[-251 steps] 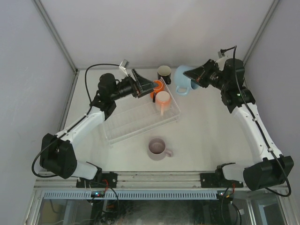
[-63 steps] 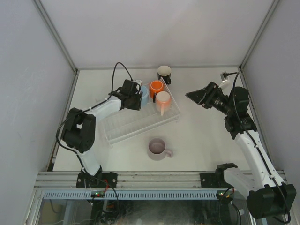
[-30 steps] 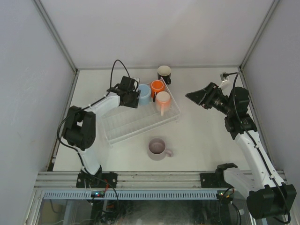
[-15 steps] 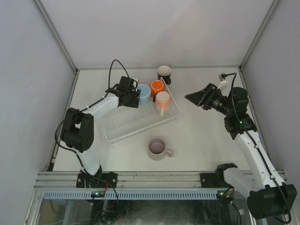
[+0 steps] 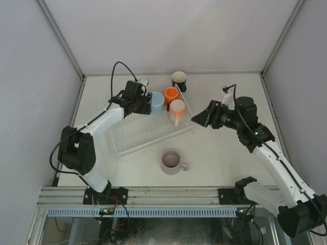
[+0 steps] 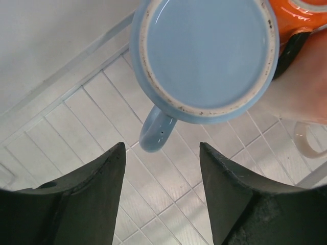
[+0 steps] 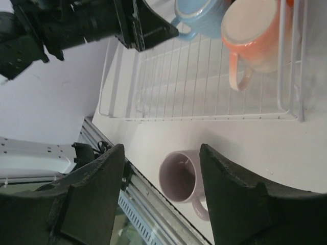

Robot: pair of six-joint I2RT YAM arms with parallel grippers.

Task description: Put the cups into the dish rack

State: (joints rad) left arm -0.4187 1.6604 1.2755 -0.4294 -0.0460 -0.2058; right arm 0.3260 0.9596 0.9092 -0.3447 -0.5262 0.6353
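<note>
In the far end of the clear, ribbed rectangular dish rack point(image 5: 143, 133): a light blue ceramic mug point(image 6: 204, 56), an orange ceramic mug point(image 5: 170, 95) and a peach-pink ceramic mug point(image 5: 177, 107) are sitting close together. The blue and peach ones are resting base-up; which way the orange one is facing cannot be told.
Rack: it is lying at a slant on the white worktop point(image 5: 219, 158).
Left claw point(image 6: 161, 146): it is hovering low over the rack floor just beside the blue mug, fingers spread and gripping nothing. The mug's handle is pointing into the gap, touching neither finger.
Right claw point(image 7: 162, 148): it is hanging above the worktop to the right of the rack, jaws parted, carrying nothing.
Pale lilac-pink ceramic mug point(image 5: 171, 161): it is standing mouth-up on the worktop in front of the rack, well apart from both claws.
Black ceramic mug with a cream inside point(image 5: 179, 79): it is standing mouth-up on the worktop just beyond the rack's far corner, outside it.
</note>
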